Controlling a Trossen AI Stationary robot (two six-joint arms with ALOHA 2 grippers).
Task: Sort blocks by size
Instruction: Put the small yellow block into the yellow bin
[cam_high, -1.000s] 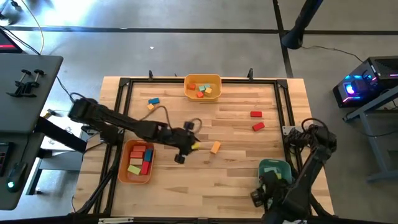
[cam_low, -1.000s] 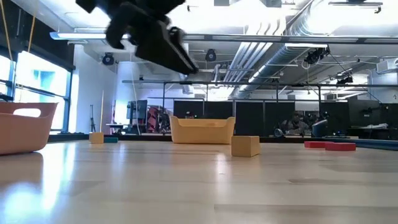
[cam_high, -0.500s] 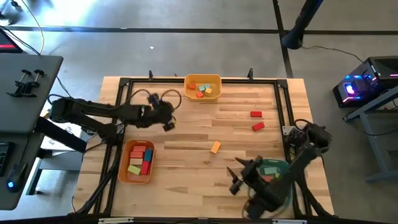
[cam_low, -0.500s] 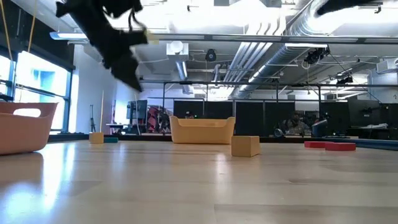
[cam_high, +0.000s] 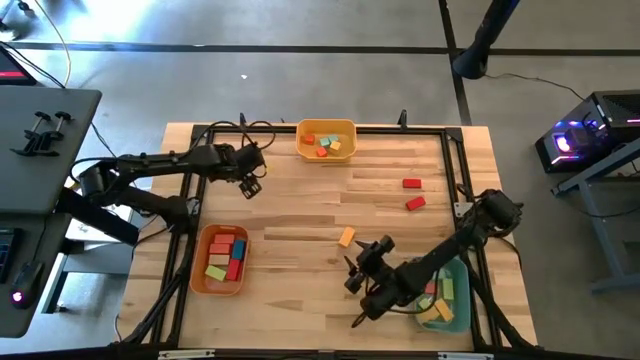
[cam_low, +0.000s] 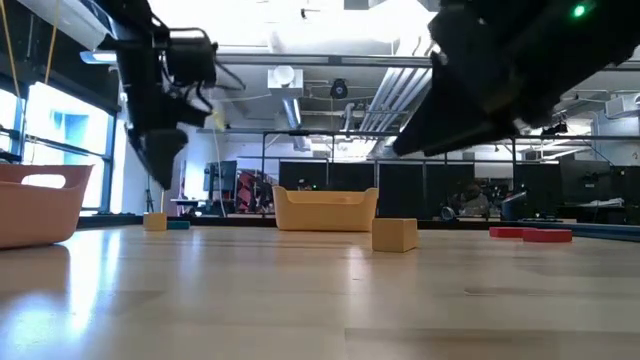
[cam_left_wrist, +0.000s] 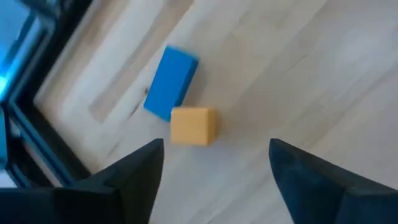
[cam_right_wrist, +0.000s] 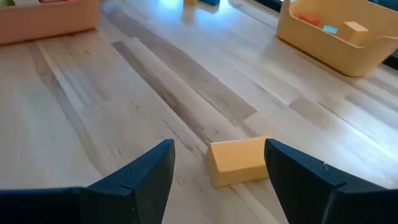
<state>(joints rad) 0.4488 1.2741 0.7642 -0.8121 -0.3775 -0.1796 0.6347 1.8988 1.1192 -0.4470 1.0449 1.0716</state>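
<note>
**Kid:** Where was the right gripper (cam_high: 362, 272)?

**Helper:** It hung over the wooden table (cam_high: 300, 300), near the front. Its two fingers (cam_right_wrist: 134, 180) were spread wide and held nothing. The orange block (cam_right_wrist: 239, 161) lay flat on the table straight ahead, just past the fingertips and lined up with the gap between them.

**Kid:** Which way did the block's long side go?

**Helper:** Mostly across the gap, so I think it would need a wide grip or a turn. The right arm was much nearer to it than the left.

**Kid:** And the left gripper (cam_high: 250, 185)?

**Helper:** It was near the back left corner, open and empty, above a blue block (cam_left_wrist: 171, 91) and a small orange cube (cam_left_wrist: 193, 126) that touched each other.

**Kid:** What was hard to see?

**Helper:** From above, the left gripper hid those two blocks. The teal bin (cam_high: 452, 318) was partly under the right arm, so I could not count its blocks
</note>
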